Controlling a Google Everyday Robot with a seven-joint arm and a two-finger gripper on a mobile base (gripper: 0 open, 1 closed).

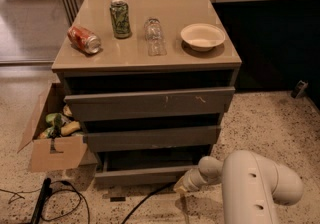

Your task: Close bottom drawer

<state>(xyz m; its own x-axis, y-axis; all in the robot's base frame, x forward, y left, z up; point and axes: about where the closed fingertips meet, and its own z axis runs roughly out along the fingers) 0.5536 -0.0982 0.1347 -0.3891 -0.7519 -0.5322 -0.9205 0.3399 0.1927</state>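
Note:
The bottom drawer (142, 174) is the lowest and smallest grey-brown front of the cabinet, near the floor. It stands pulled out a little, with a dark gap above its front. My gripper (181, 187) is at the end of the white arm (250, 183), low at the drawer front's right end and just in front of it. Above it are the mid-sized plain drawer front (150, 138) and the widest front with pale scratches (150, 103).
On the cabinet top lie a red can on its side (84, 39), a green can (120, 18), a clear bottle (154, 36) and a white bowl (202, 36). An open cardboard box (52, 135) stands at the left. Black cables (65, 200) lie on the floor.

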